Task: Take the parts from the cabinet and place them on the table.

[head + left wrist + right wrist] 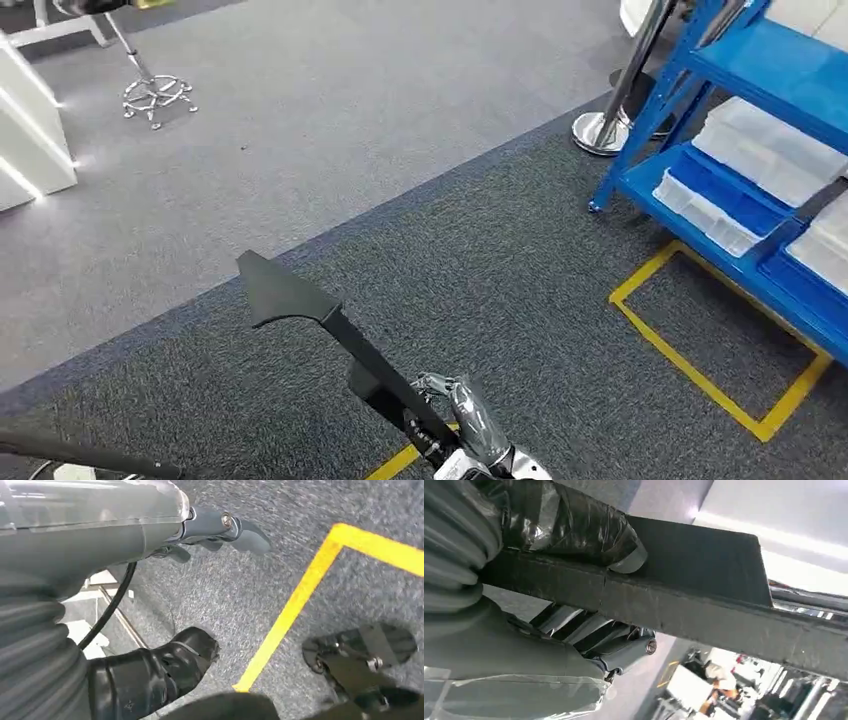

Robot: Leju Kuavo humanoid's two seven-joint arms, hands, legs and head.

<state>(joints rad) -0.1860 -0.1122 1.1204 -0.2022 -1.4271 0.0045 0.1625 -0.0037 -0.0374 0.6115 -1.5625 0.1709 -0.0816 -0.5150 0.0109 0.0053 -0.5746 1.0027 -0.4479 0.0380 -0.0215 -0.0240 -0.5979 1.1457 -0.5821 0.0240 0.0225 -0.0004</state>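
blue shelf (pixel 770 60) carries white bins (pixel 765 150) above grey carpet (pixel 420 200).

The blue rack (pixel 760 150) runs off the head view's right edge, its bins (pixel 770 150) cropped. The black part (pixel 300 305) hides the right hand (pixel 470 425) at the bottom edge.

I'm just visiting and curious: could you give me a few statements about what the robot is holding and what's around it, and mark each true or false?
1. The right robot hand holds a long black part. True.
2. The blue shelf rack stands to the robot's left. False: it is on the right.
3. Yellow tape marks the carpet by the rack. True.
4. The left robot hand grips a white bin. False: it holds nothing.
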